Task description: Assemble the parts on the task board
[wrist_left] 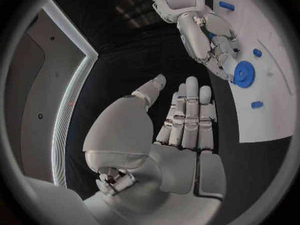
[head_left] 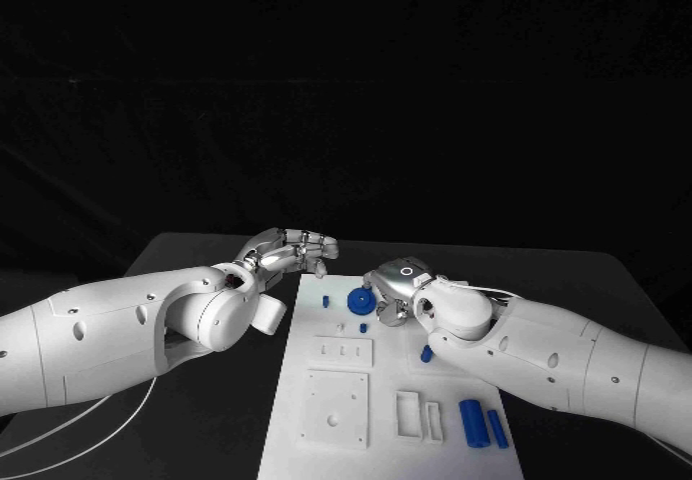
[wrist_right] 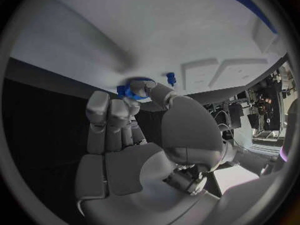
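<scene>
No text, label, brand, number or sign can be read in any of the views.

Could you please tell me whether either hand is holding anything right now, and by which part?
The right hand pinches the blue gear by its rim; the left hand holds nothing.
</scene>
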Robot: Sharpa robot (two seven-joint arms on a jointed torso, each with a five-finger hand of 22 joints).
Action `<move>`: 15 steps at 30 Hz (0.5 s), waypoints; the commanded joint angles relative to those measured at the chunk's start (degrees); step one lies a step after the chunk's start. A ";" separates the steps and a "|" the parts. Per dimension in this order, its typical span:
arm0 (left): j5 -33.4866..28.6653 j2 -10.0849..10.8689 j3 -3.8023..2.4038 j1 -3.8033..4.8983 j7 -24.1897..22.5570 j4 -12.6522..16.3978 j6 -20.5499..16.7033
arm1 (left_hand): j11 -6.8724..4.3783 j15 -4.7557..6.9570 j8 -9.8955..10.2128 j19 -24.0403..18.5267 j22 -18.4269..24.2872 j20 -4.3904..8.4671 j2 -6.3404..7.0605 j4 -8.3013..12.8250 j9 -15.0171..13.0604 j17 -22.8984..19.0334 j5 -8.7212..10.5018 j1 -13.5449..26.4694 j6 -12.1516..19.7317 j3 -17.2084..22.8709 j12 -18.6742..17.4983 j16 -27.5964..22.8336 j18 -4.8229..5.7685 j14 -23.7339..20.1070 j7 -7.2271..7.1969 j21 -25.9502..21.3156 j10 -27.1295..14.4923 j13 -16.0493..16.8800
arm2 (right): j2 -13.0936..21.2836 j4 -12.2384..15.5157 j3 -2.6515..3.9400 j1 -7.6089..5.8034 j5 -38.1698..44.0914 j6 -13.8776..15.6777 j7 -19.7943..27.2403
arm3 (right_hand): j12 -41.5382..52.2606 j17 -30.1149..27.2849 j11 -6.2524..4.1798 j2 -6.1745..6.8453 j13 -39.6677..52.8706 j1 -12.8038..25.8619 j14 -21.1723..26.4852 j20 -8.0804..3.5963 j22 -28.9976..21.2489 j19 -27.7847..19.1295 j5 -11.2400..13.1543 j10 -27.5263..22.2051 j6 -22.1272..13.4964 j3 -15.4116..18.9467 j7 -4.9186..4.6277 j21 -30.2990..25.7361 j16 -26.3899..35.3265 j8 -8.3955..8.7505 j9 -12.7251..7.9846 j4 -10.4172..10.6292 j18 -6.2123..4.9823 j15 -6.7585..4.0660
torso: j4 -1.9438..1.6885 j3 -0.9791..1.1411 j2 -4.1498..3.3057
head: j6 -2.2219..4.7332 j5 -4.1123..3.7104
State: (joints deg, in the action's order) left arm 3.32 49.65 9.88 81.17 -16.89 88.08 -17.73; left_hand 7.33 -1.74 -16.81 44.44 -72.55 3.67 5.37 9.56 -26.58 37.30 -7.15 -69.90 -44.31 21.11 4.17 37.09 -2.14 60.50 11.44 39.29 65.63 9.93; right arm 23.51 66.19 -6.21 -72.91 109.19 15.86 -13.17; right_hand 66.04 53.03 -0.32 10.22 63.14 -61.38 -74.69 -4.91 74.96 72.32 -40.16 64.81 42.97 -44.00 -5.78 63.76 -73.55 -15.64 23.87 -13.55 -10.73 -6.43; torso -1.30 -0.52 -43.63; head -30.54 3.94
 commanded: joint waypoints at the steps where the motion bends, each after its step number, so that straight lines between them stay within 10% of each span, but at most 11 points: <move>1: 0.14 -0.03 -0.06 0.13 -0.44 0.18 0.23 | 0.27 0.04 0.17 -0.24 0.13 0.29 -0.09 2.02 -0.20 -0.03 -0.28 1.70 0.39 1.36 -0.18 0.42 -1.03 -0.36 -0.01 0.57 0.29 0.16 | 0.36 0.01 -0.23 0.30 -1.68 -3.14 0.95 | -0.22 0.09 -0.36 -0.84 0.04 0.13 -0.08 0.43 0.85 -0.14 0.21 -0.06 0.43 0.00 0.10 0.12 0.32 -0.32 0.21 -0.53 -4.27 -0.40 | 0.01 -0.02 -0.04 | -0.10 0.01; 15: 0.23 -0.57 -0.05 0.11 -0.53 -0.68 0.30 | 0.29 0.03 0.15 -0.32 0.26 0.28 -0.23 3.69 -0.42 -0.01 -0.25 3.27 0.49 2.76 -0.18 0.50 -1.06 -0.40 0.03 1.00 0.26 0.32 | 1.52 1.38 -0.23 0.28 -2.09 -2.57 0.86 | -0.25 0.21 -0.42 -1.89 0.07 0.75 -0.14 0.44 0.82 -0.11 -0.05 0.08 1.02 -1.35 0.15 0.16 0.42 -0.91 0.45 -1.71 -4.27 -0.47 | 0.10 -0.04 -0.04 | -0.18 -0.09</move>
State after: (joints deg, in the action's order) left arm 3.34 49.18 9.88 81.17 -16.89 87.36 -17.74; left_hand 7.32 -1.74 -16.81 44.41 -72.34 3.70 5.12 13.02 -26.93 37.31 -7.14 -67.35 -44.31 23.95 4.17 37.28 -2.29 60.50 11.44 39.92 65.62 10.19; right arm 24.83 67.44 -6.33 -72.77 107.30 14.65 -12.70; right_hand 66.04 53.19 -0.32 8.88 63.14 -60.49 -74.72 -4.89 74.96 72.32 -40.16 64.81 43.65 -45.23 -5.54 63.75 -73.32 -16.55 24.27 -15.10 -11.01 -6.45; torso -1.24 -0.54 -43.69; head -30.72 3.88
